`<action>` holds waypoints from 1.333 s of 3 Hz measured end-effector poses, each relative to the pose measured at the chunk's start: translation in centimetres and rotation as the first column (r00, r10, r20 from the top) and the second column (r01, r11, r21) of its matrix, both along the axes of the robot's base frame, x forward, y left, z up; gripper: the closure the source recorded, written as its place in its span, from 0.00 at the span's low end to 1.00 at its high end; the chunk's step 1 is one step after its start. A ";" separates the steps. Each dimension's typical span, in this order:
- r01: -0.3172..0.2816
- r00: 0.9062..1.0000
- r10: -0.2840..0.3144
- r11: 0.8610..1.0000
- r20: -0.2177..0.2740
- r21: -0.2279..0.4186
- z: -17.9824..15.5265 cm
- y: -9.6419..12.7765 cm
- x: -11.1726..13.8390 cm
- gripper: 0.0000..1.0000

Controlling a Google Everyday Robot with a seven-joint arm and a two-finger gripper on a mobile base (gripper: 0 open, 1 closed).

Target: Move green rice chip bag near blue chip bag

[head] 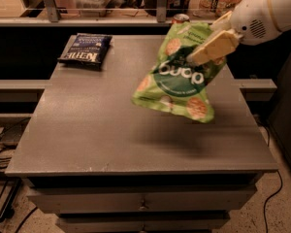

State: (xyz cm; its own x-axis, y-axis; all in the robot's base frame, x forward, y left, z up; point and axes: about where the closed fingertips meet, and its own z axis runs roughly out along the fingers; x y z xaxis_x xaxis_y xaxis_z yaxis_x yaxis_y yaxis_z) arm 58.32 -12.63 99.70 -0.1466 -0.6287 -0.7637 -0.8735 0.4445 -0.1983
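The crinkly light green rice chip bag, white "dang" logo upside down, hangs above the right half of the grey table, pinched in the cream gripper, well apart from the flat navy "Kettle" bag at far left

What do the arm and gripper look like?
The gripper, upper right at the green rice chip bag, has flat, blocky cream fingers. The arm is a rounded white shell with a round dotted vent and a thin tan band.
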 end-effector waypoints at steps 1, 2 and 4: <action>0.039 0.999 -0.038 0.982 -0.009 0.185 -0.1 5.2 2.2 1.00; 0.105 0.994 -0.100 0.952 -0.031 0.287 -1.0 9.3 5.2 1.00; 0.240 0.971 -0.221 0.900 -0.095 0.363 -4.4 14.6 12.7 0.82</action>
State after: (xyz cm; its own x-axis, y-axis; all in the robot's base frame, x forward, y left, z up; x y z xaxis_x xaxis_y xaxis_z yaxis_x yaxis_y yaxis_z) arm 70.99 1.94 95.35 -0.2975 -0.2476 -0.9221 -0.7423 0.6674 0.0603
